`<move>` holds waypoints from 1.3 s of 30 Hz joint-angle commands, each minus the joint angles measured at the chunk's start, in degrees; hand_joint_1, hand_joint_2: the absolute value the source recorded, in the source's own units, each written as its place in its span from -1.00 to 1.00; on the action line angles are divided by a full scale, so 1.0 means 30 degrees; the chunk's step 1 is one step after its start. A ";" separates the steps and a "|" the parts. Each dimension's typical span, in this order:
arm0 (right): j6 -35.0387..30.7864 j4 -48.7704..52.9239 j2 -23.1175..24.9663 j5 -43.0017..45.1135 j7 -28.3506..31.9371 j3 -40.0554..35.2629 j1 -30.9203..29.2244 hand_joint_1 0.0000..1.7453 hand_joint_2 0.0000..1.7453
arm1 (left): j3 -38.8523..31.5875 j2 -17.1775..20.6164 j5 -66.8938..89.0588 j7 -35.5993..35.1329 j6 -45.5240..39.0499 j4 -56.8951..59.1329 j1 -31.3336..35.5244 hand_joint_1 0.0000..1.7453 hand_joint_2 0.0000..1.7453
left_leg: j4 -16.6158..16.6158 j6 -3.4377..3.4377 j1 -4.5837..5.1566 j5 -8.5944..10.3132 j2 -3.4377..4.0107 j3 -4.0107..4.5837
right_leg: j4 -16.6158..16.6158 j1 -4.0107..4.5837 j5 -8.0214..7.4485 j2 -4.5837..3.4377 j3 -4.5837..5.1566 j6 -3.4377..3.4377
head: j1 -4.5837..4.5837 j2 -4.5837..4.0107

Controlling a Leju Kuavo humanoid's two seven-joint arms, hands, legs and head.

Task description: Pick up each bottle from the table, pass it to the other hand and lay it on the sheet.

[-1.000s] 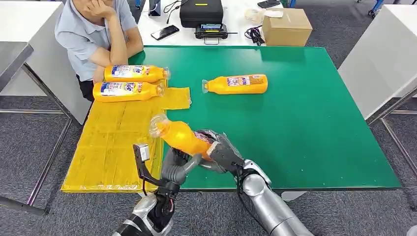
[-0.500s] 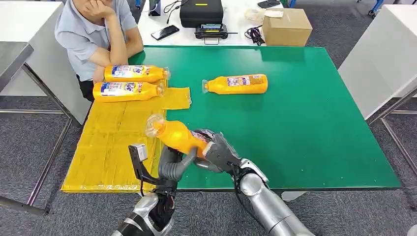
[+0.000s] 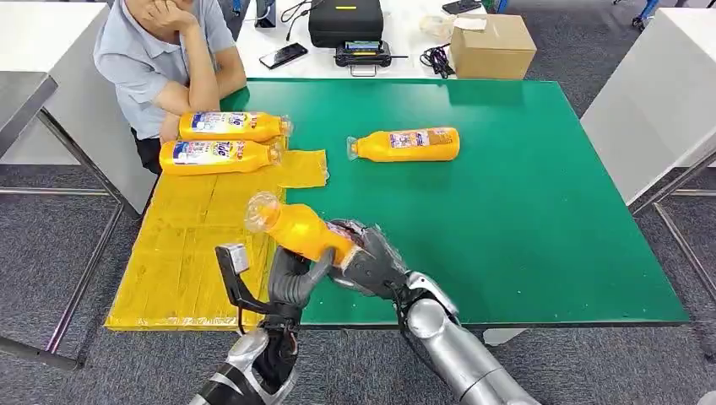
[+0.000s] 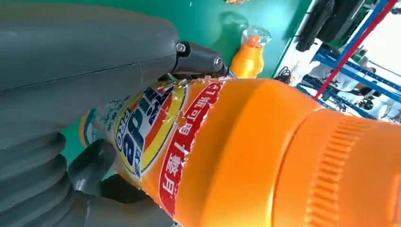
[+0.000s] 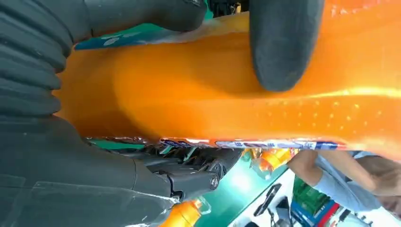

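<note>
Both hands' fingers (image 3: 359, 253) — around bottle (image 3: 302, 230)

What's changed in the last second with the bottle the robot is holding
The right hand has carried the held bottle slightly left toward the yellow sheet. Both hands now grip it. The two bottles on the sheet and the one on the green table stayed put.

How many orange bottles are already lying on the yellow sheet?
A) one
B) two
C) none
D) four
B: two bottles lie side by side on the yellow sheet; a third lies on the green table, and a fourth is off the table, in the robot hands.
</note>
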State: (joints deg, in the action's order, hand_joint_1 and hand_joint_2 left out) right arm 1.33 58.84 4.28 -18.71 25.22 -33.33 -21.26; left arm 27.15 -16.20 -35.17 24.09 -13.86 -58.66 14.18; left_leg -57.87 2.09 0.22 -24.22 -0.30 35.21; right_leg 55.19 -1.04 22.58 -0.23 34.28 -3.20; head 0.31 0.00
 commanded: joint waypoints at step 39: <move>-0.4745 0.4937 -0.1183 -0.4694 -0.0017 0.2096 0.3562 -1.00 1.00 | -0.3652 0.0707 2.4674 -0.1016 -0.8703 -0.1429 0.0187 1.00 1.00 | -0.0001 -0.0027 -0.0011 -0.0016 0.0013 -0.0022 | -0.0001 0.0013 0.0013 0.0002 -0.0021 0.0033 | 0.0000 0.0000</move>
State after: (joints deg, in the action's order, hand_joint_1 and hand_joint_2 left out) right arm -12.52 70.62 1.66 -31.93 25.03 -29.38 -10.73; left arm 21.92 -14.38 29.76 23.29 -40.09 -62.18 13.52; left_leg -57.87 2.08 0.23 -24.23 -0.31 35.24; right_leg 55.19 -1.04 22.59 -0.21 34.30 -3.19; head 0.31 0.00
